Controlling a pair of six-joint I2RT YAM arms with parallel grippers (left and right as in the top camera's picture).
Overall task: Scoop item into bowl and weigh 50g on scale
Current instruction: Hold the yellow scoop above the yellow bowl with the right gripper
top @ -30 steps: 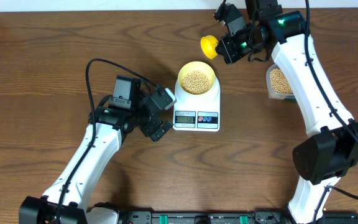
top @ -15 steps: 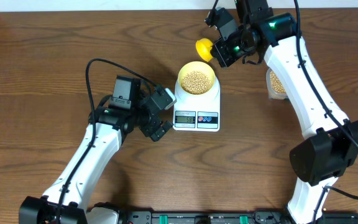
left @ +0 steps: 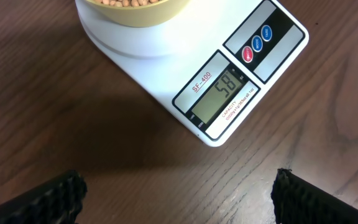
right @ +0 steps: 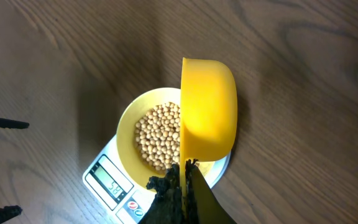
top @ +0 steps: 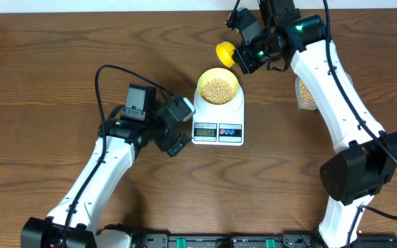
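The pale yellow bowl point(top: 218, 87) holds tan beans point(top: 218, 88) and stands on the white scale point(top: 218, 124). The display point(left: 222, 93) reads 58. My right gripper point(top: 243, 55) is shut on the handle of a yellow scoop point(top: 225, 52), held up just beyond the bowl's far rim. In the right wrist view the scoop point(right: 208, 115) is turned on its side above the bowl point(right: 129, 140), beans point(right: 160, 134) and scale point(right: 107, 180). My left gripper point(top: 183, 127) stands open beside the scale's left front corner, fingertips point(left: 48, 199) wide apart with bare table between them.
A clear container of beans point(top: 307, 91) sits right of the scale, partly hidden behind the right arm. A wall edge runs along the table's back. The left arm's cable point(top: 109, 76) loops over the table on the left.
The right gripper has carried the scoop slightly left. The left arm, the bowl and the scale have not moved.
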